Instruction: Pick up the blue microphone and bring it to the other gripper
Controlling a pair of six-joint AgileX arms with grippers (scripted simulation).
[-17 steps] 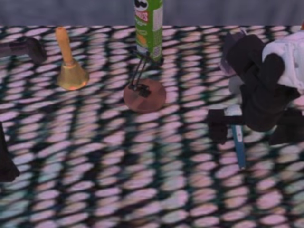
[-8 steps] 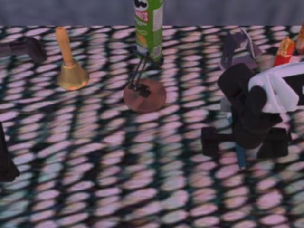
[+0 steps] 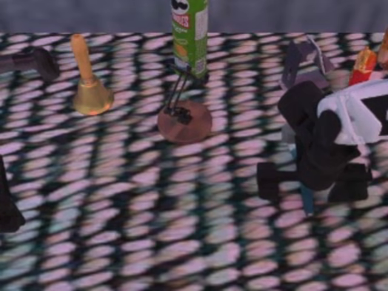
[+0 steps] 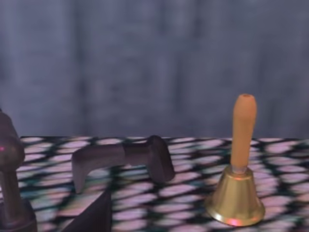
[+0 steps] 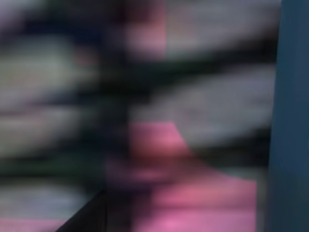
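Two black fingers of the right gripper (image 3: 312,182) stand spread on either side of the blue microphone (image 3: 307,199) lying at the table's right, so squeeze its handle snugly before lifting.

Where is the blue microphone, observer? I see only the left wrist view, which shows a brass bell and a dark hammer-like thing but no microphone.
Observer: In the top view the blue microphone lies on the right side of the table. Its teal handle end pokes out past the right gripper.
Operator: Is it gripped?
Observer: Not as far as I can tell. The fingers stand wide apart, one on either side of it.
Operator: And my left gripper?
Observer: The left gripper sits at the table's left edge, far from the microphone.
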